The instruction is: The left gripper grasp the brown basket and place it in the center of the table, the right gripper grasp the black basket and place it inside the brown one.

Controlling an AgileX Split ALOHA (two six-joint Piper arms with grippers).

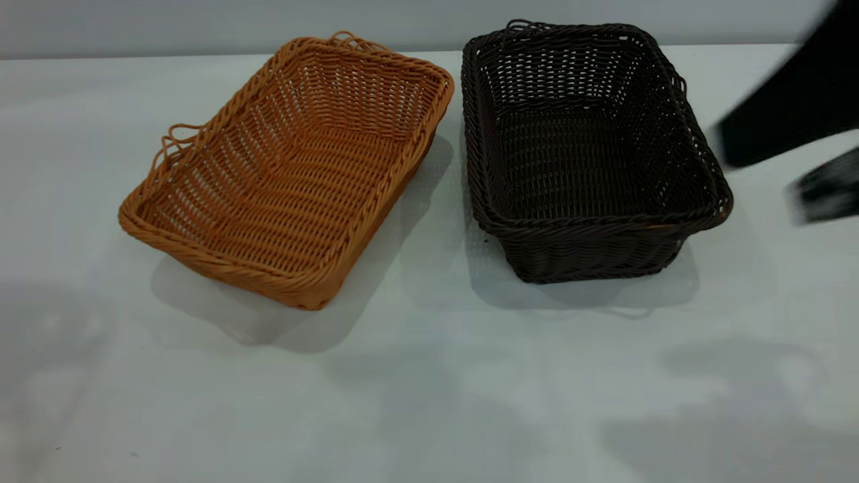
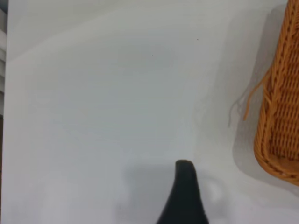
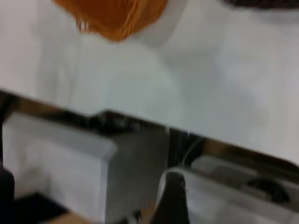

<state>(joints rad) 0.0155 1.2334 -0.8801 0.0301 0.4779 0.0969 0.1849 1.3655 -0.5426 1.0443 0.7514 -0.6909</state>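
Observation:
The brown basket [image 1: 288,174] sits left of centre on the white table [image 1: 429,389], turned at an angle. It also shows at the edge of the left wrist view [image 2: 280,116]. The black basket [image 1: 584,154] stands beside it on the right, apart from it. My left gripper [image 2: 232,186] is out of the exterior view. Its one visible finger [image 2: 184,191] hangs over bare table beside the brown basket, with nothing between the jaws. My right gripper [image 1: 824,194] is blurred at the right edge, just right of the black basket and apart from it. Its two visible fingers hold nothing.
The table's far edge runs behind both baskets, against a grey wall. The right wrist view looks past the table edge [image 3: 140,119] at grey boxes [image 3: 70,158] below. Bare white table lies in front of the baskets.

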